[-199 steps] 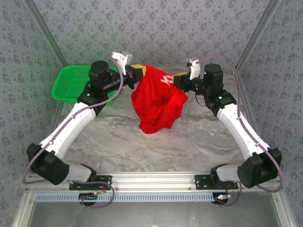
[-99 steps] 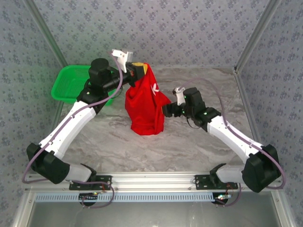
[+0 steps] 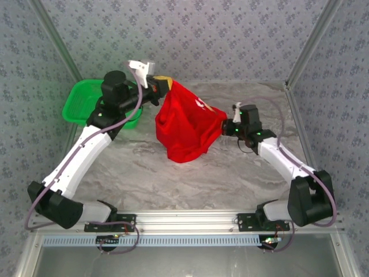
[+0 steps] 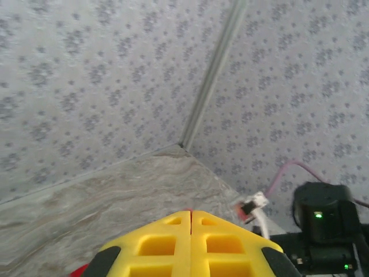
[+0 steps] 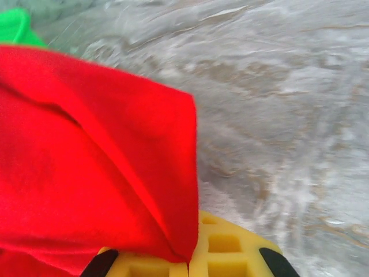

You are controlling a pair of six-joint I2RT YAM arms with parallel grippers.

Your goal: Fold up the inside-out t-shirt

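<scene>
Top external view: the t-shirt (image 3: 187,130) hangs over the middle of the table (image 3: 173,179), stretched between the left gripper (image 3: 165,85) and the right gripper (image 3: 226,125), both pinched tight on its cloth.

Through the top external camera I am looking down from above and behind the arm bases, taking in the whole table (image 3: 144,173) from far off. The left wrist camera is peering past the left gripper (image 4: 191,222), tilted up at the far wall corner, and catching the right arm (image 4: 323,222), which the overhead view is also covering. The right wrist camera is sitting close over the right gripper (image 5: 188,262), facing the t-shirt (image 5: 86,161) and a green basket (image 5: 14,26) edge, both shared with the overhead view.
</scene>
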